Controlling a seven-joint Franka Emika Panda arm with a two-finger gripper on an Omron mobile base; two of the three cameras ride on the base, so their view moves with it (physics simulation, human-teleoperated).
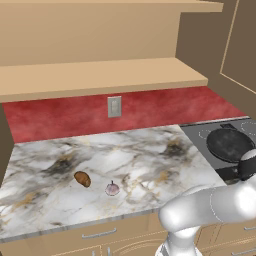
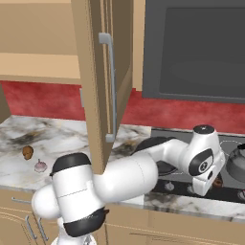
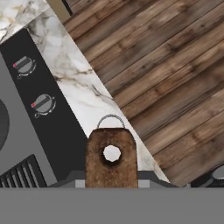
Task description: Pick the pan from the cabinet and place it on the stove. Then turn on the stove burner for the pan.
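The dark round pan (image 1: 230, 144) hangs above the stove (image 1: 200, 132) at the right end of the counter, over a burner. Behind it a white burner ring (image 1: 246, 125) shows on the glass. In the hand view, the pan's brown handle (image 3: 111, 153), with a hole near its end, sticks out over the stove's front edge. My gripper (image 3: 111, 181) is shut on that handle. From the right base view, the gripper (image 2: 214, 181) hangs low at the stove's front with the brown handle end beside it. The cabinet (image 1: 100, 75) stands open, and its shelf is bare.
Knobs sit on the stove's dark front strip. The open cabinet door (image 2: 103, 86) hangs close over the arm. A kettle (image 2: 238, 162) stands on the stove's right side. A potato (image 1: 82, 178) and garlic (image 1: 112, 188) lie on the marble counter.
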